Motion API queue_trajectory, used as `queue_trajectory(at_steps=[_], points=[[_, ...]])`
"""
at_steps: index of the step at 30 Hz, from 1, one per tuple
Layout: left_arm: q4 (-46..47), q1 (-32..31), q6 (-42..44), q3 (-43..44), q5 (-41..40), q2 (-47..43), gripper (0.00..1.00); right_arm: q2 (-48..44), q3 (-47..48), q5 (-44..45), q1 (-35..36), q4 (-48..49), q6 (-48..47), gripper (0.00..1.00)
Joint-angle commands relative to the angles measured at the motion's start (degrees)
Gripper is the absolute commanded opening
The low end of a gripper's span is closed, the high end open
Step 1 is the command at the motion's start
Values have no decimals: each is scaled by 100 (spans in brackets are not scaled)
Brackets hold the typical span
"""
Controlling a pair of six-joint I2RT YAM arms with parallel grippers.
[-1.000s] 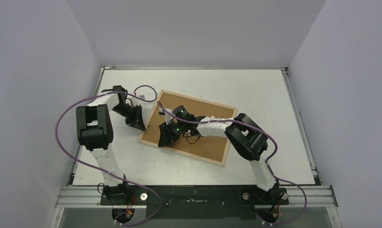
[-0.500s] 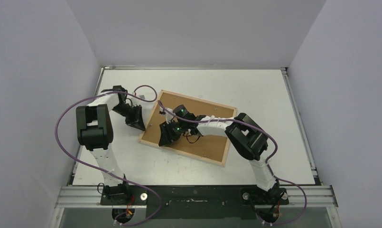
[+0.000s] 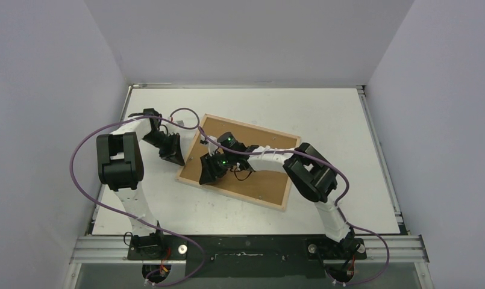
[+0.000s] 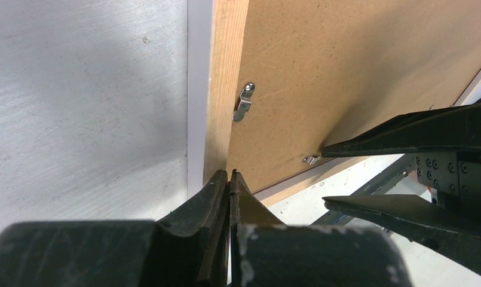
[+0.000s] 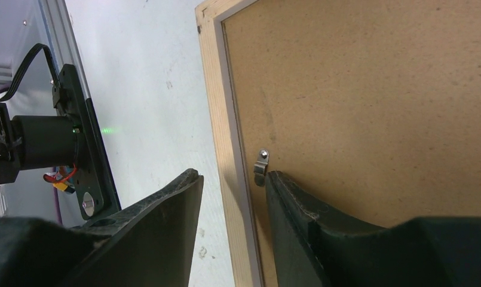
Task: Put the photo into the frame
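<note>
Table [image 3: 348, 120] bears the frame [image 5: 214, 95] lying back-up near its middle, brown backing [image 3: 270, 168] filling it and the photo hidden, with the left claw [image 4: 229, 179] pinched shut at the frame's left edge and the right claw [image 5: 232, 174] parted over the rim beside a small clip [image 5: 260, 167].

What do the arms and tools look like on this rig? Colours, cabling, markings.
Both the left arm and right arm have white links and bulky black joint housings. A purple cable loops loosely along each from base to wrist. Green lights glow at the right wrist. The left tool and right tool have black, tapered, scuffed fingers.
</note>
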Motion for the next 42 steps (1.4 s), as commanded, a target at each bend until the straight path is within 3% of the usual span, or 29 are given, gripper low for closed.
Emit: queue_trajectory(at_steps=[1, 42], points=[[-9, 27, 83, 128, 141, -33, 0, 24, 50, -48, 105, 231, -3, 44], [2, 27, 93, 122, 178, -68, 0, 147, 97, -258, 412, 249, 146, 41]])
